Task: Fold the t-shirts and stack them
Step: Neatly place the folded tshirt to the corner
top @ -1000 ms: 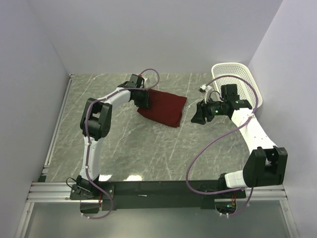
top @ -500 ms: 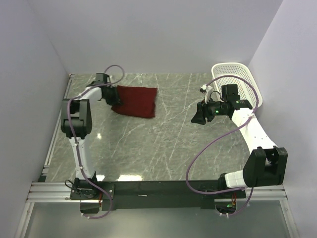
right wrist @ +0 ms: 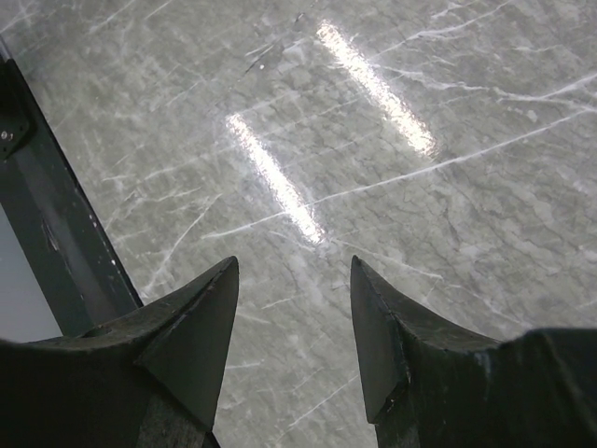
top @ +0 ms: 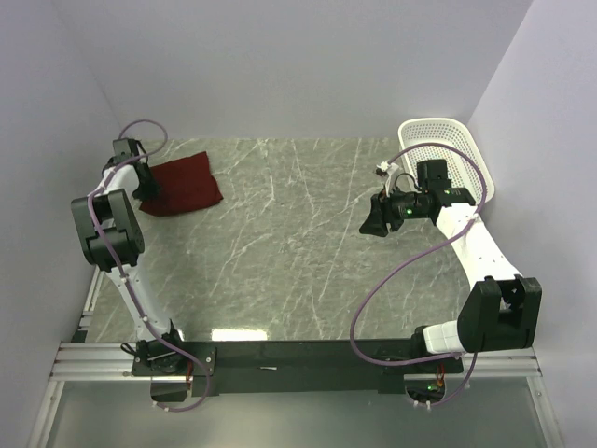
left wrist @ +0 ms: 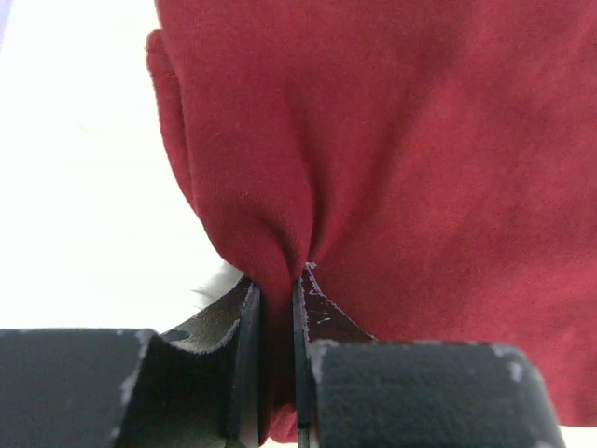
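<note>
The dark red soft cotton t-shirt (top: pixel 187 185) is folded up into a small bundle that is almost square. It lies on the grey marble-look table (top: pixel 308 252), way over in the far left corner. Its left edge is bunched up where the left gripper (left wrist: pixel 277 280) pinches a bit of it tight between its two fingers. Up close the t-shirt (left wrist: pixel 392 140) is plain, with no picture on it. Soft wrinkles run down to the pinched spot.

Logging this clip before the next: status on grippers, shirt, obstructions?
Left gripper shut on folded maroon t-shirt, far-left corner. Right gripper open, empty, over bare tabletop. White basket far right, well apart from shirt.
</note>
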You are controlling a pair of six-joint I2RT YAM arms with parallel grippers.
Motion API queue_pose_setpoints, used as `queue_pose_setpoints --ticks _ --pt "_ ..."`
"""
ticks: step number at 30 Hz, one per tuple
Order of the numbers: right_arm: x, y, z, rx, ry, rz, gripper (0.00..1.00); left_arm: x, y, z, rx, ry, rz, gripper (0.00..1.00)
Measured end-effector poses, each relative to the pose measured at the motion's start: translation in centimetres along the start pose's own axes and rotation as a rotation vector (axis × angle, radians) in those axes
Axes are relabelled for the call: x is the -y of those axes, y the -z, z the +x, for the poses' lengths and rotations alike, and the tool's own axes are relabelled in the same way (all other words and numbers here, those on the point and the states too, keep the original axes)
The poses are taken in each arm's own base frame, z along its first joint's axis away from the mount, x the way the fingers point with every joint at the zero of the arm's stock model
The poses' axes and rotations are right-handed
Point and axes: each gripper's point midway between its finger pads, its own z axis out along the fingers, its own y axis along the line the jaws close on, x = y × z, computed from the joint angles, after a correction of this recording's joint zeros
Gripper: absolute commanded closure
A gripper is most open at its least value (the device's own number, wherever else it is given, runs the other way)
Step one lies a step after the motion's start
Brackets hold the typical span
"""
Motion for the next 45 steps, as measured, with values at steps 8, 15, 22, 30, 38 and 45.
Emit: queue_pose_setpoints --ticks 8,15,22,30,38,45 --pt "-0.1 0.0 0.1 -0.002 0.004 -0.005 0.42 -1.0 0.9 -7.4 0.141 -0.066 -0.133 0.26" --pt "-0.1 0.0 0.1 -0.003 0.005 -0.005 0.42 -2.3 2.5 -9.2 0.202 -0.065 -0.220 0.11" --pt "0.3 0.0 0.1 -0.006 0.010 0.014 0.41 0.4 8.5 -11.0 0.337 -0.011 -0.064 0.12" --pt "2.5 2.2 -0.3 0.034 0.065 0.258 0.37 7.4 27.3 -9.6 0.685 -0.017 0.373 0.00" --pt "3.6 9.1 -3.4 0.270 0.140 0.657 0.00 8.3 34.4 -1.4 0.740 -0.037 0.633 0.01" --pt "3.0 13.4 -3.5 0.469 0.005 0.802 0.00 8.7 33.4 5.8 0.655 -0.123 0.680 0.01"
